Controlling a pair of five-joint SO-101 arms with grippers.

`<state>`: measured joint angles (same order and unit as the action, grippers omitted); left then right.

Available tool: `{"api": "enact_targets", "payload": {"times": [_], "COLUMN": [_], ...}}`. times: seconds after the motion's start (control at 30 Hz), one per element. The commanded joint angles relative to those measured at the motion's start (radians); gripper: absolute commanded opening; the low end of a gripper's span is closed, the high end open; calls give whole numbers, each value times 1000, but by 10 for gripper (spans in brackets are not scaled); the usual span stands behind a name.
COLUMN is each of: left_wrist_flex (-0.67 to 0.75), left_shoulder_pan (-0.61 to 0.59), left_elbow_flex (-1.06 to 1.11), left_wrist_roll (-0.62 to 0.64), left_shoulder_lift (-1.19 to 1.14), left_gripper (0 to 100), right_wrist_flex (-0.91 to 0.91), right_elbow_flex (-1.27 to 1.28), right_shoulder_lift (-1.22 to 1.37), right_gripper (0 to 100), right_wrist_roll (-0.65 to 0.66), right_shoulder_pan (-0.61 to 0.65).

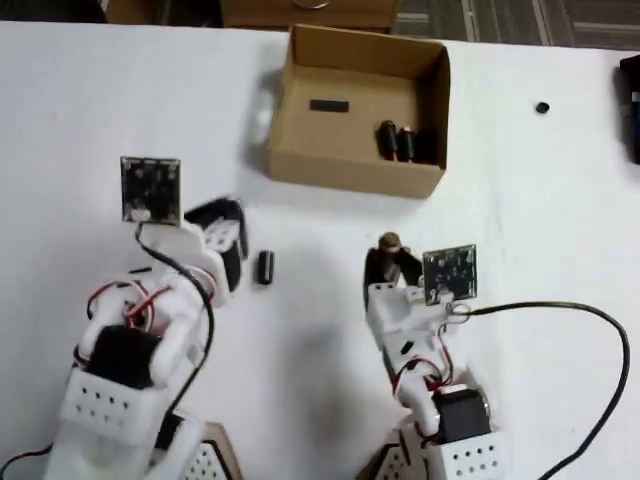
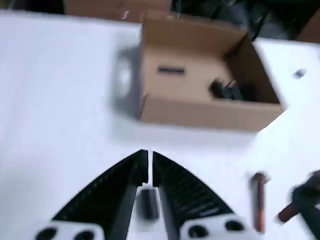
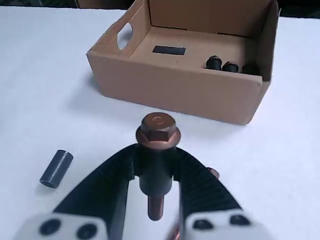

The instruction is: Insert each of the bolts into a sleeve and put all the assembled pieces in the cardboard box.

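My right gripper (image 3: 156, 152) is shut on a copper bolt (image 3: 156, 131) that sits inside a black sleeve (image 3: 155, 175), with the thread poking out below. In the high view this gripper (image 1: 390, 258) is just short of the cardboard box (image 1: 350, 175). A loose black sleeve (image 1: 265, 267) lies on the table between the arms. My left gripper (image 2: 149, 155) hangs shut above that sleeve (image 2: 147, 202), which shows through the slot between the fingers. A second copper bolt (image 2: 258, 200) is close to the right gripper. Several assembled pieces (image 1: 398, 142) lie in the box.
A small black part (image 1: 542, 107) lies on the table to the right of the box, and a dark object (image 1: 630, 95) sits at the right edge. A black cable (image 1: 560, 310) loops beside the right arm. A black label (image 1: 329, 105) is on the box floor.
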<state>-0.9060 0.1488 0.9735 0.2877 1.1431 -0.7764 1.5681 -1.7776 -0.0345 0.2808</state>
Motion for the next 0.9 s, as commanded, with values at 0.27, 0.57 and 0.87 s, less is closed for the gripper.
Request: {"api": "enact_targets", "payload": {"times": [0.27,0.57,0.87], "left_wrist_flex": [-35,58,141], "left_shoulder_pan": [-43,-46,-49], "left_elbow_flex": [331,446,501], "left_wrist_roll": [-305,-305,-304], "left_shoulder_lift": [11,11,12], "left_gripper": [21,21,21], "right_wrist_flex": [-36,-203,-492], "right_elbow_flex": [-344,-997,-1757], "right_shoulder_lift": [255,1064,1779], "right_gripper": [19,19,19], "right_wrist_roll": [133,132,135], "right_shoulder_pan": [-128,-133,-137]}}
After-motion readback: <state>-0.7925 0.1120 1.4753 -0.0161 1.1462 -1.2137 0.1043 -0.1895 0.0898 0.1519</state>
